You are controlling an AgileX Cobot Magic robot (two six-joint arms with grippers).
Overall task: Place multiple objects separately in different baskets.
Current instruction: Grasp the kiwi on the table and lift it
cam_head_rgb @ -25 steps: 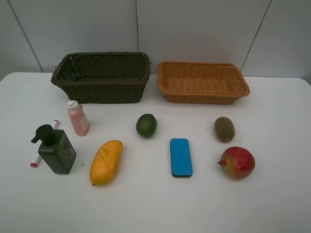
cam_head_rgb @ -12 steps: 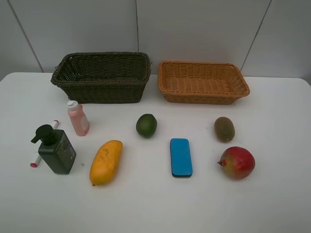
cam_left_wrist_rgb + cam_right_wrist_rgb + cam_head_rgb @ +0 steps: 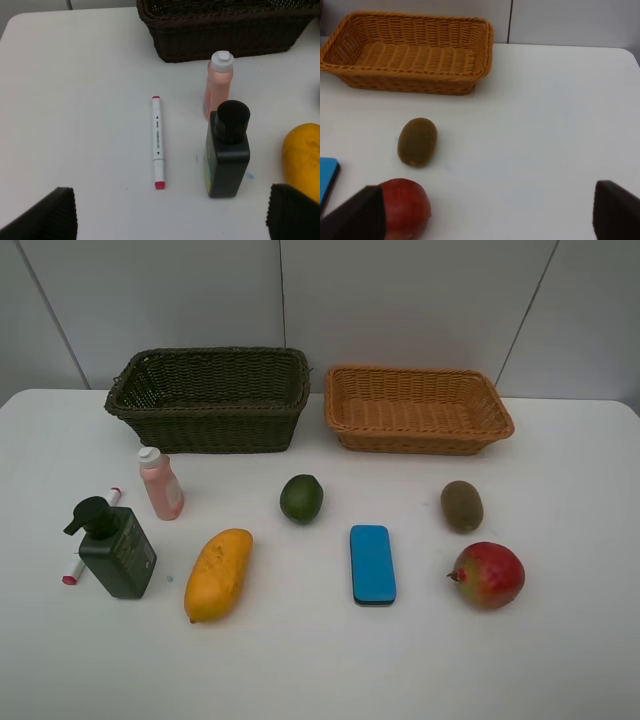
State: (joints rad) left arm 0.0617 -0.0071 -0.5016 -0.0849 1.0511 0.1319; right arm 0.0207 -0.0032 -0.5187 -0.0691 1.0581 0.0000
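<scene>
Left hand: in your left wrist view its two dark fingers stood wide apart with nothing between them, well up over the white bench.
Right hand: it was spread just as wide and was also empty.
Nearest your left hand: the white-pink marker lay flat just ahead. It was beside the dark-green pump bottle but not touching it. The pink bottle stood upright just beyond the pump bottle.
Marker axis: it ran straight away from the hand toward the deep dark brown-green wicker basket, crossing the line between the fingers. By my judgement you needed no wrist turn to close on it.
Nearest your right hand: the red-green mango came first, then the brown kiwi. The kiwi's long axis pointed roughly at the shallow orange-tan wicker basket.
Middle ground: the yellow-orange mango lay toward your left arm's side and the blue eraser block toward your right. The green lime sat between them, farther back.
Baskets: they stood side by side at the far edge, and nothing showed inside either.
Views: the high camera showed all eight objects but neither hand, and the pump bottle hid most of the marker there. Only the wrist views showed the fingers.
</scene>
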